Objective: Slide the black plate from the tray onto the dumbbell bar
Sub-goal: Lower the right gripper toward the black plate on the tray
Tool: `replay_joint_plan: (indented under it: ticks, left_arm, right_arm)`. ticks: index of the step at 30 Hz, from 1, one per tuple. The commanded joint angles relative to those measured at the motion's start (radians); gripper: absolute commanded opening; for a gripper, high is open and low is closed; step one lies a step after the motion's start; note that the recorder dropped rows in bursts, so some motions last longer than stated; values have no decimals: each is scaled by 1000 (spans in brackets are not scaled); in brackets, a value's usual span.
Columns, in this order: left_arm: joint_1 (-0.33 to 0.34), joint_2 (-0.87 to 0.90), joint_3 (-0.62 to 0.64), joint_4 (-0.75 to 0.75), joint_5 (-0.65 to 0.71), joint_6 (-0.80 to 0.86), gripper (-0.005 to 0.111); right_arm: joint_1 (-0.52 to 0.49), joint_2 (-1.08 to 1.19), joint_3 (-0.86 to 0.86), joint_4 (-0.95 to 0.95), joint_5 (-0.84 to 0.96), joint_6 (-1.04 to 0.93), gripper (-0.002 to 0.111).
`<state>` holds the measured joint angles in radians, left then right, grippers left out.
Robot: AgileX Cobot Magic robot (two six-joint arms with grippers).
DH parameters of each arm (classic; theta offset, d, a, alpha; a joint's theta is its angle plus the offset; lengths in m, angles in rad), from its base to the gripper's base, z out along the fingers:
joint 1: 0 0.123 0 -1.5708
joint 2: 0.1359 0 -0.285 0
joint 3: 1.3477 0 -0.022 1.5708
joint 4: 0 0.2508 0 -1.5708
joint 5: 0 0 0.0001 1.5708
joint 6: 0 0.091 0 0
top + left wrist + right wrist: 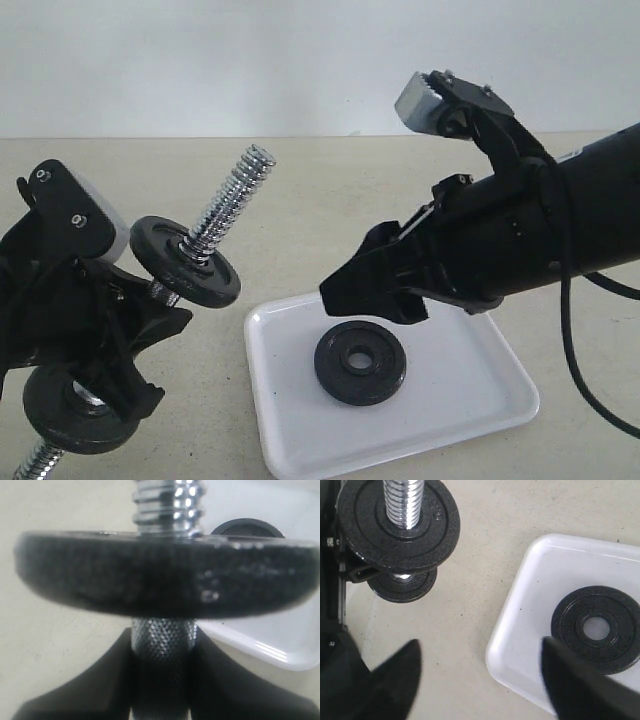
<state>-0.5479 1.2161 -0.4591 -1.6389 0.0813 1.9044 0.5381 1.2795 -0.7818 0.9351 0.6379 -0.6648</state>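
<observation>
A flat round black plate (360,362) with a centre hole and raised rim lies in the white tray (480,375), just below the right claw (365,300). That claw hovers with its fingers spread, holding nothing. Well apart from it, across the beige table (330,200), the left claw (162,640) pinches the knurled middle of the tilted dumbbell bar (225,205). An upper disc (185,262) sits just beyond this claw's grip, under the bare threaded end. A lower disc (75,405) sits behind the grip.
</observation>
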Motion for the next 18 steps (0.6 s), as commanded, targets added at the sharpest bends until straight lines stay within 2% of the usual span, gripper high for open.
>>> replay_joint_plan:
  ticks: [1,2,12,18]
  left_arm:
    - [1,-52,-37,-17,-9,26,4]
    - [1,-52,-37,-17,-5,26,4]
    - [1,-52,-37,-17,-4,57,4]
    - [1,-52,-52,-17,-4,57,4]
  right_arm:
    - [3,-1,4,-5,-48,-23,102]
    - [3,-1,4,-5,-58,-23,105]
    - [3,10,4,-5,-166,-25,105]
    - [72,109,4,-5,-174,-27,105]
